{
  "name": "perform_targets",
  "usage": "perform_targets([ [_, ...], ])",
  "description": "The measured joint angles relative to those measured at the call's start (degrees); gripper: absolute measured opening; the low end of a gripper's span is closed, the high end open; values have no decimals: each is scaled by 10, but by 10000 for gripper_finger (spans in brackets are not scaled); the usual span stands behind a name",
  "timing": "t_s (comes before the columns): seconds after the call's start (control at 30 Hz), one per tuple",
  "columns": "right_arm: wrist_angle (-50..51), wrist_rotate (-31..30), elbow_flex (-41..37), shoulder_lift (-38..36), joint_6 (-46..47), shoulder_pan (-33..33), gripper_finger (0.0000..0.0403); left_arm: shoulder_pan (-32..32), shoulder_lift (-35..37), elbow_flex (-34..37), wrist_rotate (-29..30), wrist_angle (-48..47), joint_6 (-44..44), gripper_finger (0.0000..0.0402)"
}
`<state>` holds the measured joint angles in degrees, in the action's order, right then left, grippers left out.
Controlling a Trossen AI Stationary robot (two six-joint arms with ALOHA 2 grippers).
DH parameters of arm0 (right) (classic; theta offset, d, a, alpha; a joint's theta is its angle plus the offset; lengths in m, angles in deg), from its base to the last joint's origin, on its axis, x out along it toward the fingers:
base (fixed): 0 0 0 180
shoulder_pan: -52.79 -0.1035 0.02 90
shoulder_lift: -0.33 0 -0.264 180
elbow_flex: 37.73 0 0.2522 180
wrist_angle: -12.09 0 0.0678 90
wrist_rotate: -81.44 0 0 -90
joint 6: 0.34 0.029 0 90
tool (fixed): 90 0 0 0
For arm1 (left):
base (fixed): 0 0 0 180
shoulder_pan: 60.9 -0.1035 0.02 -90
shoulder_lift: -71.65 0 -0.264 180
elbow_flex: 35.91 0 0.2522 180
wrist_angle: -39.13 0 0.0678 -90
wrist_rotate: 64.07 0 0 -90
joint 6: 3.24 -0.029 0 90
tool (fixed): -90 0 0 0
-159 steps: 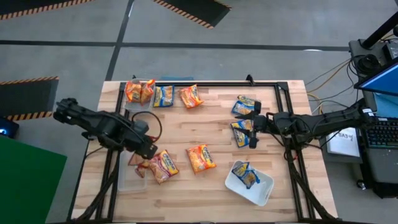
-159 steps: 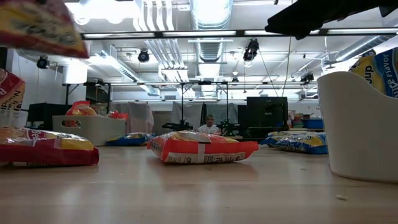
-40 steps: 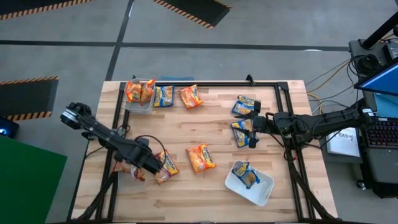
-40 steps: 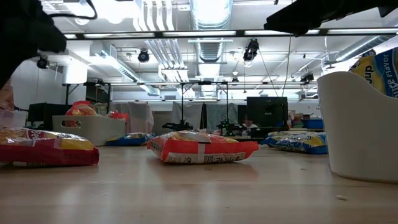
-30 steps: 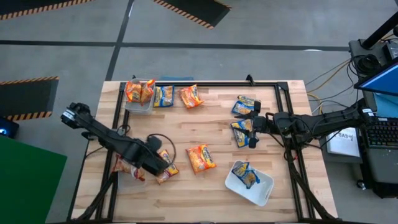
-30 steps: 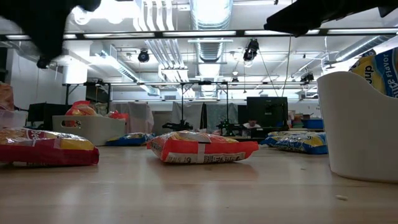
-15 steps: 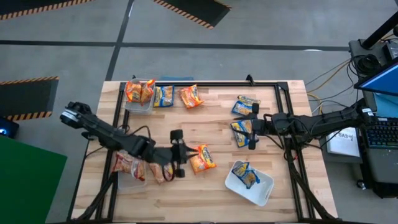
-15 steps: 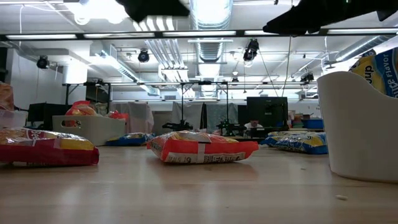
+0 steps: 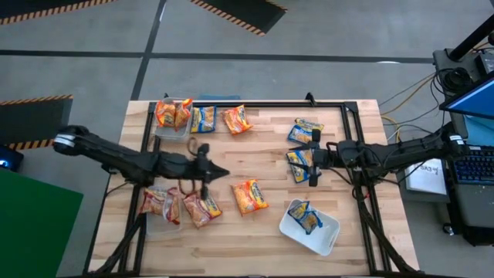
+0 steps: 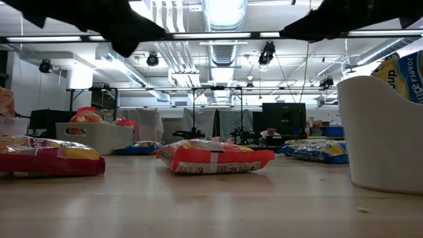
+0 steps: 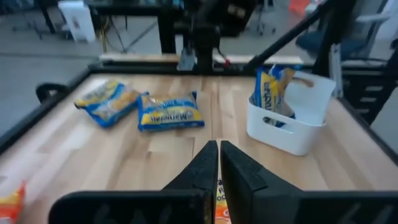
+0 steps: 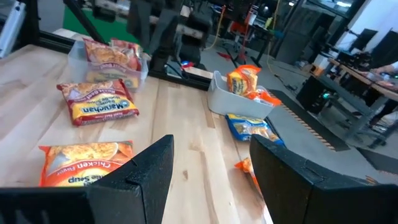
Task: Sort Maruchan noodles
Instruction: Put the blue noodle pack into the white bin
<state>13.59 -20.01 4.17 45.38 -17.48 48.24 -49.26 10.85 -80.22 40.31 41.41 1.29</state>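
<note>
Several Maruchan packets lie flat on the wooden table. An orange packet [image 9: 249,195] [image 10: 215,157] and a red packet [image 9: 201,208] [image 12: 97,102] are toward the near side. Blue packets [image 9: 299,162] [image 11: 169,111] lie toward the right. My left gripper [image 9: 217,171] [image 11: 218,155] is shut and empty. It hovers over the table's middle, just to the far-left of the orange packet, pointing right. My right gripper [image 9: 312,164] [image 12: 211,177] is open beside the blue packet, touching nothing.
A clear tub [image 9: 160,224] at the near left holds red packets. A tub [image 9: 171,130] at the far left holds orange ones. A white tub [image 9: 328,235] [image 11: 292,134] at the near right holds a blue packet. More packets [image 9: 237,119] lie along the far edge.
My left gripper has left a red packet in the near-left tub. It swung toward the table's right, then toward the far side, and now points right over the middle. The right arm has kept still.
</note>
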Motion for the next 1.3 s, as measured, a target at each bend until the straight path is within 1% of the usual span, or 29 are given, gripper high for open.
perform_targets([
  [0.17, -27, 50, -15, 0, 13, 27, 201, -10, 98, 63, 0, 27, -23, 0],
  [0.27, -54, 79, -31, 0, 29, 50, 201, -14, 141, 102, 0, 40, -40, 0],
  [0.4, -108, 116, -60, -1, 60, 86, 201, -18, 188, 137, 0, 50, -45, 0],
  [0.57, -208, 119, -109, -3, 107, 122, 201, -18, 230, 159, 0, 51, -48, 0],
  [0.77, -293, 127, -160, -7, 148, 134, 201, -17, 250, 169, -2, 45, -51, 0],
  [0.8, -304, 131, -168, -8, 157, 134, 201, -17, 249, 169, -8, 45, -51, 0],
  [0.9, -340, 134, -190, -8, 177, 133, 201, -17, 249, 169, -49, 45, -40, 0],
  [1.07, -397, 134, -223, -8, 186, 133, 201, -17, 250, 169, -103, 45, -12, 0],
  [1.13, -422, 134, -236, -9, 183, 133, 201, -17, 251, 169, -113, 42, -15, 0],
  [1.3, -476, 134, -269, -13, 187, 135, 201, -17, 273, 177, -115, 38, -45, 0],
])
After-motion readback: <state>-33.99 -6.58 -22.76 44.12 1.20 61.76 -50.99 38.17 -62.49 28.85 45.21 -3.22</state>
